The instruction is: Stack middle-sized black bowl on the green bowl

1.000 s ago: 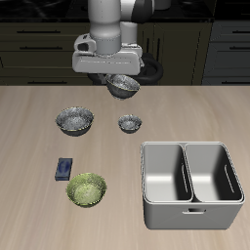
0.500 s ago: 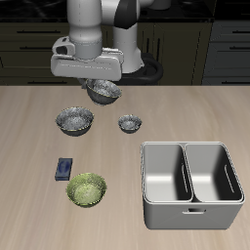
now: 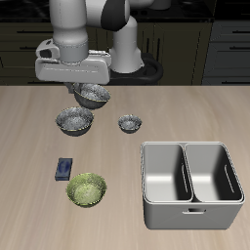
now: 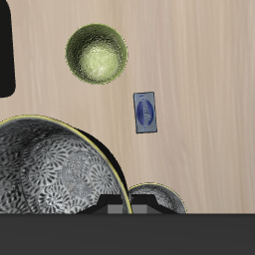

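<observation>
Gripper (image 3: 91,86) is up in the air, clamped on the rim of the middle-sized black bowl (image 3: 93,95), so the bowl hangs above the table (image 3: 186,112) and just over the wider dark bowl (image 3: 74,120). The green bowl (image 3: 86,189) sits nearer the table's front edge, with a small blue box (image 3: 64,169) close beside it. A tiny dark bowl (image 3: 129,123) and a grey two-part bin (image 3: 191,185) sit on the table too.

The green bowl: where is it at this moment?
In the exterior view the green bowl sits on the table near the front edge, beside the small blue object, apart from the double-bin container.
</observation>
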